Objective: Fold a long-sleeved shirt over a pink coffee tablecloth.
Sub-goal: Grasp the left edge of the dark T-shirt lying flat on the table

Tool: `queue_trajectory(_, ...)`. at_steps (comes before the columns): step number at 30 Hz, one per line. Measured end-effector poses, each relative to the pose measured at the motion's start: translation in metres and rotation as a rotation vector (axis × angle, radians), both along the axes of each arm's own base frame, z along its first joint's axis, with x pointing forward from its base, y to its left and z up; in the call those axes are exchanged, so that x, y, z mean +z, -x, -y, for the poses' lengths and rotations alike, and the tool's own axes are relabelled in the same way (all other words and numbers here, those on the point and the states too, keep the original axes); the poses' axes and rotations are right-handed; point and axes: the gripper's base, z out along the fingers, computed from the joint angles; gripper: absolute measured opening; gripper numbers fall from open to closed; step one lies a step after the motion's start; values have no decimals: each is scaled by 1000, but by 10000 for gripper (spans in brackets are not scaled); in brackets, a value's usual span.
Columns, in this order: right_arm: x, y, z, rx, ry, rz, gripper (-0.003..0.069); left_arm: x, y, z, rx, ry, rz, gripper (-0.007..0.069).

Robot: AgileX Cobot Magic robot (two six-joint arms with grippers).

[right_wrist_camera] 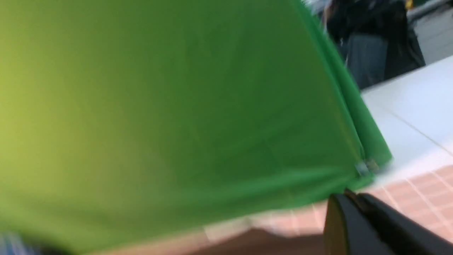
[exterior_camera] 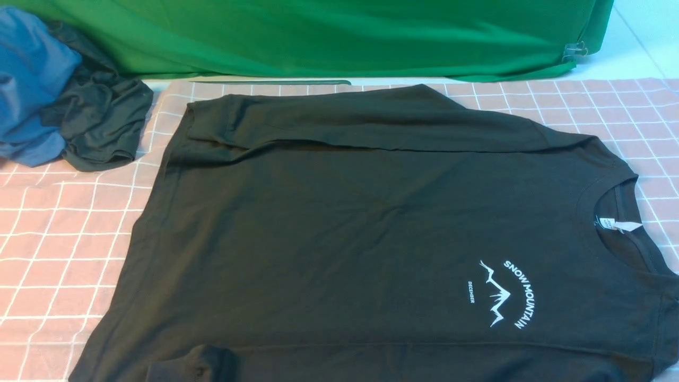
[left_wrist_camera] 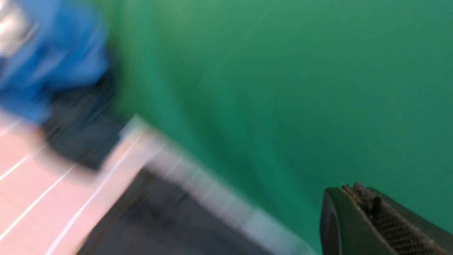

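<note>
The long-sleeved shirt lies flat across the pink coffee tablecloth, collar toward its right edge, while my left gripper and right gripper both have their jaws pressed together.

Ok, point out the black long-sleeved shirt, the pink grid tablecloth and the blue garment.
black long-sleeved shirt [exterior_camera: 345, 228]: front view, middle of its chest.
pink grid tablecloth [exterior_camera: 53, 249]: front view, bare part beside the shirt.
blue garment [exterior_camera: 32, 74]: front view, its crumpled middle.

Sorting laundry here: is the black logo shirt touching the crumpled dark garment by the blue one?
Apart. The front view shows a strip of pink tablecloth between the black shirt and the dark garment.
</note>
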Motion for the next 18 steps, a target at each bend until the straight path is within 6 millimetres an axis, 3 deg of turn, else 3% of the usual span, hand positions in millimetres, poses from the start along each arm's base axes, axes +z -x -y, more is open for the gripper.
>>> queue_trajectory(1, 15, -7, -3, 29, 76, -79, 40, 6, -12, 0, -38, -38, -101, 15)
queue_trajectory(3, 40, -27, -9, 96, 195, -251, 40, -2, -44, 3, -161, -72, -375, 15)
queue_trajectory(7, 55, -69, -20, 216, 340, -554, 40, -47, -89, 10, -398, -28, -772, 15)
queue_trajectory(10, 42, -101, -27, 306, 404, -730, 40, -83, -98, 20, -504, -6, -937, 13)
queue_trajectory(12, 25, -115, -32, 361, 405, -806, 40, -104, -95, 38, -577, -32, -998, 13)
queue_trajectory(16, 1, -126, -38, 404, 382, -834, 40, -122, -80, 75, -665, -146, -1052, 13)
queue_trajectory(18, -11, -129, -38, 403, 377, -838, 40, -125, -77, 84, -648, -217, -1064, 13)
